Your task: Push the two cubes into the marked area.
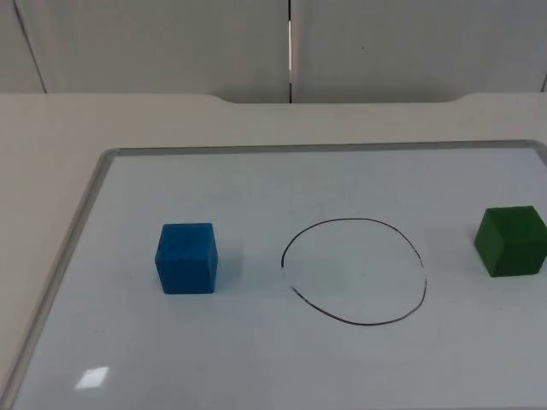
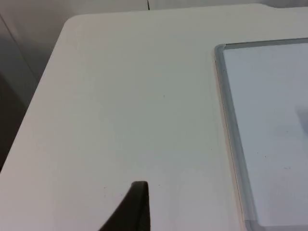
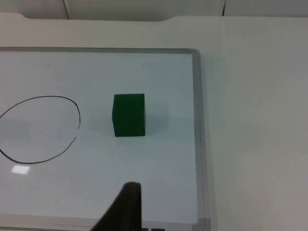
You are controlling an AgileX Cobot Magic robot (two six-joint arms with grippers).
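A blue cube sits on the whiteboard, left of a black hand-drawn circle. A green cube stands to the right of the circle, near the board's right side. Both cubes are outside the line. In the right wrist view the green cube lies between the circle and the board's metal frame, a short way ahead of my right gripper. My left gripper hangs over bare table beside the board's frame, away from the blue cube.
The whiteboard's raised metal frame runs around the work surface. Cream table top surrounds it, and the grey partition wall closes the far side. The table's edge drops off near the left arm.
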